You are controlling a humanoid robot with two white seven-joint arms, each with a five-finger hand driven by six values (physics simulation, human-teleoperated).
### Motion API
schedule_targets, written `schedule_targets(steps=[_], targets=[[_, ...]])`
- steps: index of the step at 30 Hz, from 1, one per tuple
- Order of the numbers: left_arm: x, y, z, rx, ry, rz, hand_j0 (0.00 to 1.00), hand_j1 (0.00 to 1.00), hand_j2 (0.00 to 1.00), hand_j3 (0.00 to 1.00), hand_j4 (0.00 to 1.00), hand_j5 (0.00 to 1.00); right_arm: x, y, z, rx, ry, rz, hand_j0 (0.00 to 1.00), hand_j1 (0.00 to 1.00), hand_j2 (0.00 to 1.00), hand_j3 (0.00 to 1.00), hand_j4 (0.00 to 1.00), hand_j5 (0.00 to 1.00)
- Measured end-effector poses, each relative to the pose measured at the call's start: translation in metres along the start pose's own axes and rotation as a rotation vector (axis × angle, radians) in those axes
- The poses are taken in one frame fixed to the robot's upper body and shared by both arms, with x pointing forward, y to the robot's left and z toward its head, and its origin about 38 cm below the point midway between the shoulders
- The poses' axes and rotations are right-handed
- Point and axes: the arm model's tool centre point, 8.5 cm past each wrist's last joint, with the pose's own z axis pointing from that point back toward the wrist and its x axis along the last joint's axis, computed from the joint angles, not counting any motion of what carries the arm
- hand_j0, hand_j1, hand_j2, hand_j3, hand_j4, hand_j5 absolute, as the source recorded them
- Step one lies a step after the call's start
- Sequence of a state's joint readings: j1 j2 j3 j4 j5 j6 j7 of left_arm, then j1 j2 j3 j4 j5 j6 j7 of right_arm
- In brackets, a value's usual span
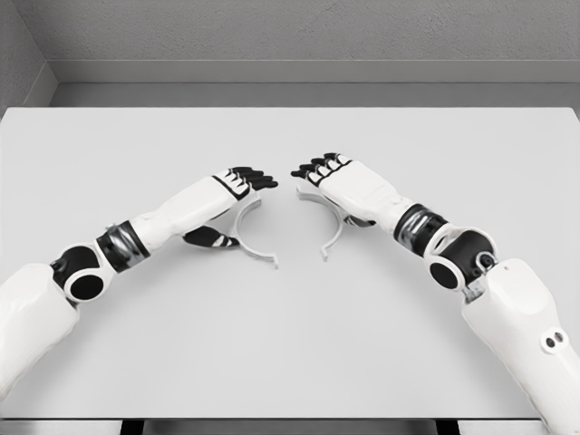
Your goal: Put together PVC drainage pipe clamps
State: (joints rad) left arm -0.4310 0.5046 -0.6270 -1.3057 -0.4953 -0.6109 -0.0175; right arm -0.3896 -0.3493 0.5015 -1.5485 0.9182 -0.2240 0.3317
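Two white half-ring clamp pieces lie on the white table (pixel 290 344) near its middle. The left clamp half (pixel 243 237) curves from under my left hand (pixel 237 195) toward the front, ending in a flat tab. That hand hovers over it, fingers stretched out, thumb spread low beside the arc, open. The right clamp half (pixel 334 234) mirrors it, with its upper part hidden beneath my right hand (pixel 328 177). The right hand's fingers are extended above the piece and its thumb is partly visible. The two hands face each other, fingertips a small gap apart.
The table's far edge meets a grey wall and floor strip (pixel 290 86). My left forearm (pixel 136 240) and right forearm (pixel 426 236) lie diagonally over the table's front corners.
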Motion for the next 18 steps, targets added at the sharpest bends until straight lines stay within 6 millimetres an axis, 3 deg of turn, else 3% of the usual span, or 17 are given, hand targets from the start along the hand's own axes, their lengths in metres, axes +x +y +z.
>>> schedule_targets(steps=[5, 9, 11, 14, 18], targets=[[-0.007, 0.007, 0.006, 0.0, 0.016, -0.014, 1.0, 1.0, 1.0, 1.0, 1.0, 1.0, -0.001, 0.0, 0.003, -0.003, 0.003, 0.0, 1.0, 1.0, 1.0, 1.0, 1.0, 1.0], [-0.015, 0.014, 0.015, -0.011, 0.038, -0.033, 1.0, 1.0, 1.0, 1.0, 1.0, 1.0, -0.028, -0.017, 0.022, -0.05, 0.076, 0.006, 1.0, 1.0, 1.0, 1.0, 1.0, 1.0], [-0.018, 0.016, 0.017, -0.013, 0.047, -0.038, 1.0, 1.0, 1.0, 1.0, 1.0, 1.0, -0.042, -0.018, 0.04, -0.067, 0.121, -0.001, 1.0, 1.0, 1.0, 1.0, 1.0, 1.0], [-0.022, 0.028, 0.012, -0.002, 0.047, -0.057, 1.0, 1.0, 1.0, 1.0, 1.0, 1.0, -0.058, -0.004, 0.086, -0.083, 0.191, -0.031, 1.0, 1.0, 1.0, 1.0, 1.0, 1.0], [-0.019, 0.026, 0.003, 0.006, 0.034, -0.048, 1.0, 1.0, 1.0, 1.0, 1.0, 1.0, -0.085, -0.029, 0.132, -0.182, 0.229, 0.007, 1.0, 1.0, 1.0, 1.0, 1.0, 1.0]])
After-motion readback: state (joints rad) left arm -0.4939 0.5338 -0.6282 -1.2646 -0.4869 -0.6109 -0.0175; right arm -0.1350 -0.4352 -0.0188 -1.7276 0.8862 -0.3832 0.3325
